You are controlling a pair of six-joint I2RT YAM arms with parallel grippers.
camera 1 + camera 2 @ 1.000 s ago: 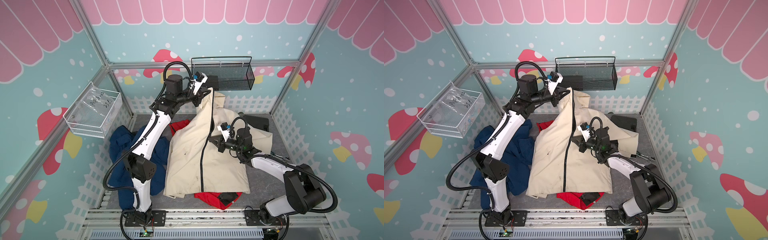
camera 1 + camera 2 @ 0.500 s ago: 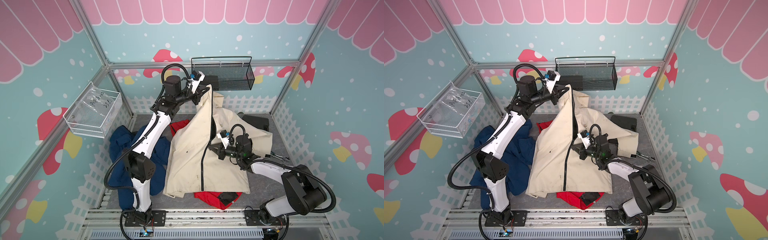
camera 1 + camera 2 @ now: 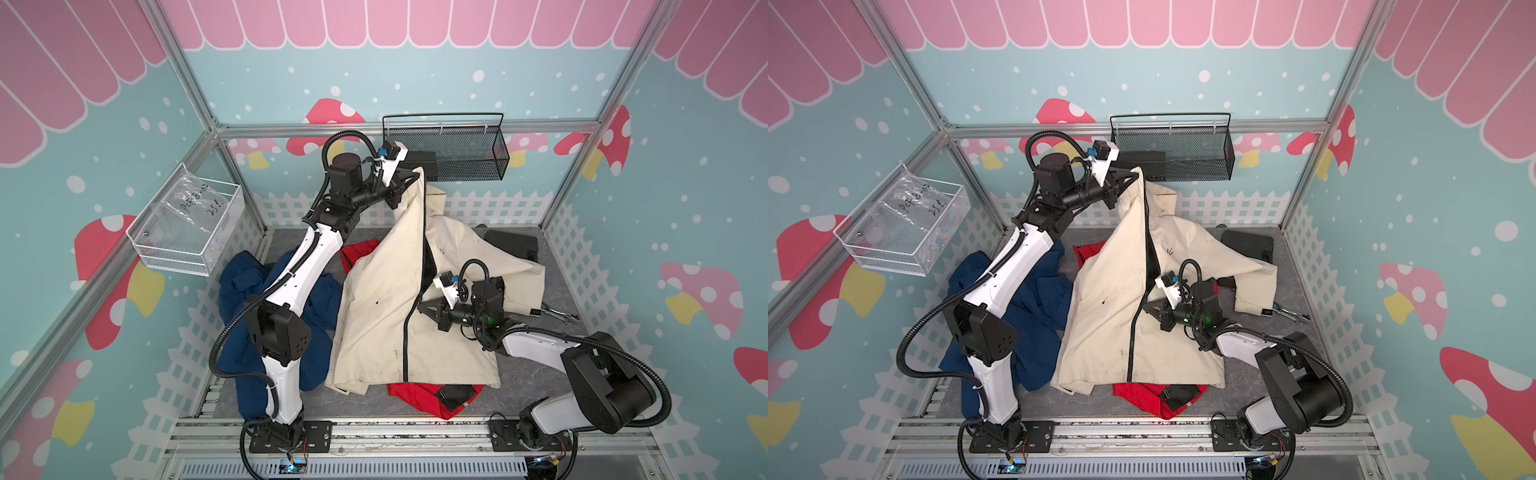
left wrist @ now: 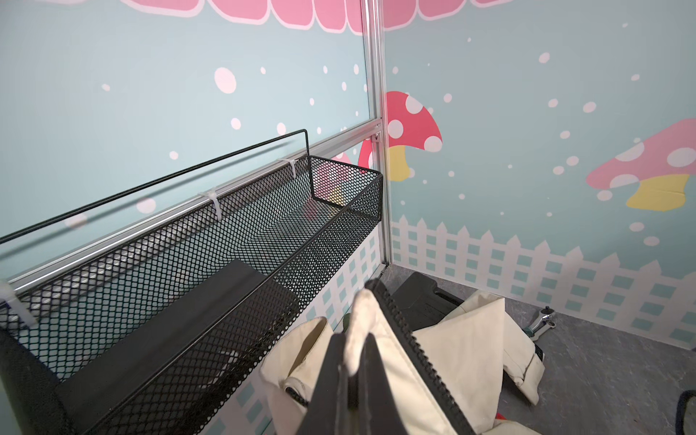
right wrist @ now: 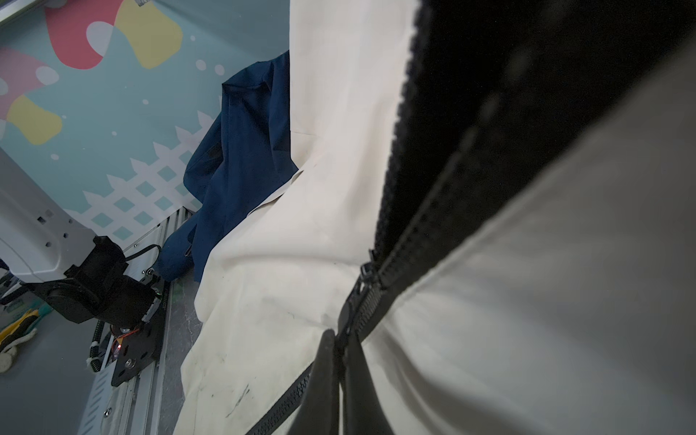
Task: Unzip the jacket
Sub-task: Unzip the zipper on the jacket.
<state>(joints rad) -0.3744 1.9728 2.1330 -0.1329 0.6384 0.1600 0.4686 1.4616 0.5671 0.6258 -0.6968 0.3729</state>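
Cream jacket (image 3: 374, 316) is spread on the floor below the black wire basket (image 3: 457, 153), collar is pinched just beside the basket by the clenched left gripper (image 3: 415, 178), zipper pull (image 5: 362, 272) is gripped by the right gripper (image 3: 420, 309), well apart from the basket, zipper is parted on the basket side of the pull.

White arm links (image 3: 309, 266), black joint housings (image 3: 282, 332), ribbed black cables (image 3: 347, 134) — green status light (image 3: 491, 319), black tapered left tool (image 4: 354, 339).
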